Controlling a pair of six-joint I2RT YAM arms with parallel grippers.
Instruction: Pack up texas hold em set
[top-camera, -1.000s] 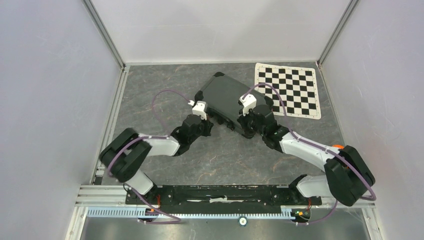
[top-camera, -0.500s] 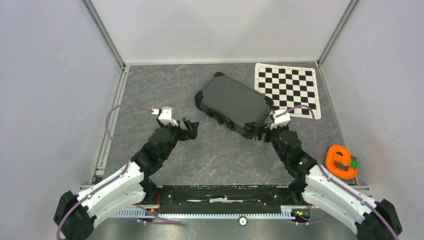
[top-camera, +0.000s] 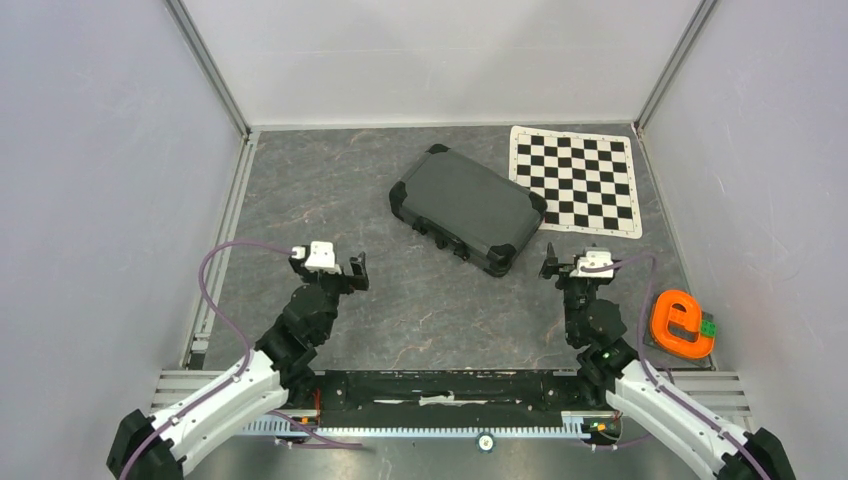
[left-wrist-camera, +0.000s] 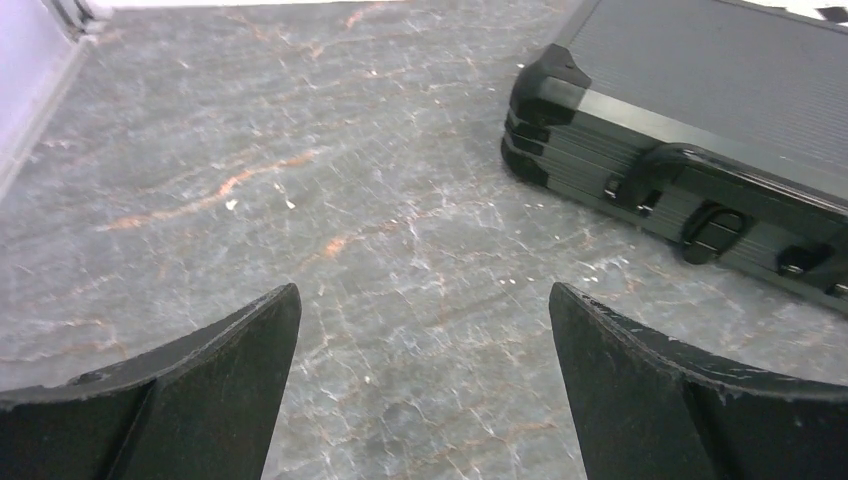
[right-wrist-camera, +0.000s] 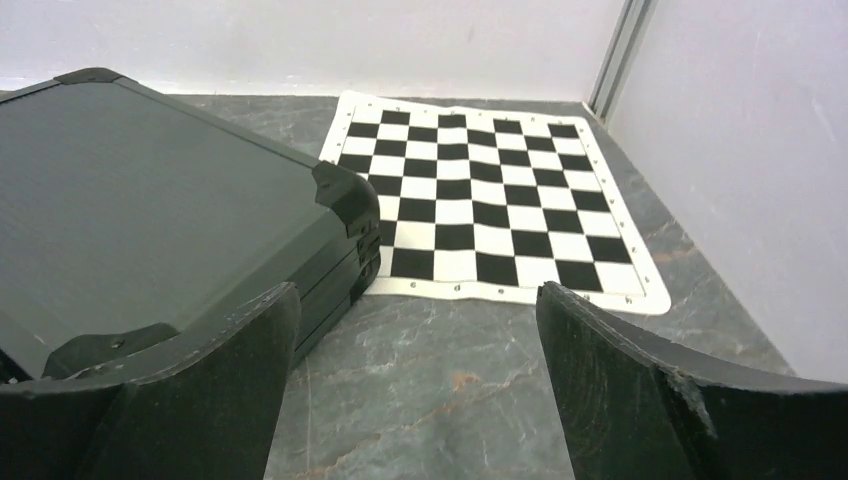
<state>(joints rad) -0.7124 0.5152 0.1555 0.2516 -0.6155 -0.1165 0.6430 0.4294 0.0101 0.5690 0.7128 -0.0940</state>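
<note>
Jaws backed away; closed case (top-camera: 467, 208) hides interior.

The table (top-camera: 330, 180) is grey like stone, with thin orange and white lines running through it. Three things lie on it. A black case (top-camera: 465, 205) lies flat and shut near the middle, turned at a slant, with its handle side facing the near edge. A black and white mat (top-camera: 578, 180) lies flat in the far right corner. One corner of the case meets the mat's edge. An orange e (top-camera: 680, 322) sits near the right wall, well apart from the case, with a small green bit (top-camera: 708, 326) beside it.
</note>
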